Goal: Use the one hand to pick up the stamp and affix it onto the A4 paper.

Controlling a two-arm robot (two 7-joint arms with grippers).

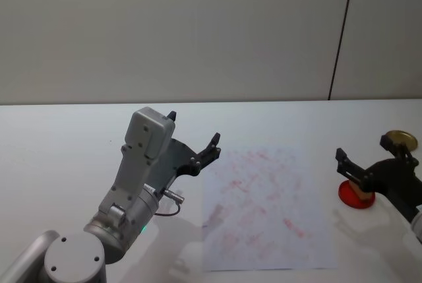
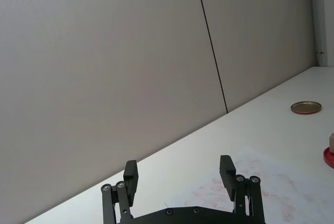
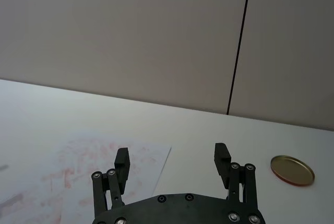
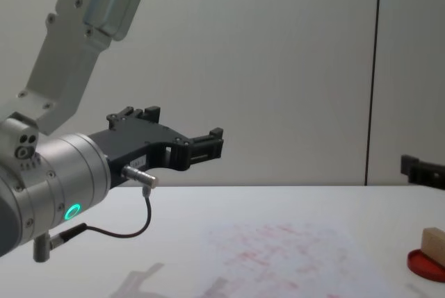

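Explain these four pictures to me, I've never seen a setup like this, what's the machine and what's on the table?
It is a two-armed robot at a white table. One picture looks down from its head, one looks across from its chest, and two come from cameras on its wrists, each showing that arm's own black fingers. The left gripper, beside the A4 paper, and the right gripper, near the red ink pad, are both open and empty. On the table lie the paper with its red prints, the pad with the wooden stamp standing on it, and a gold lid.
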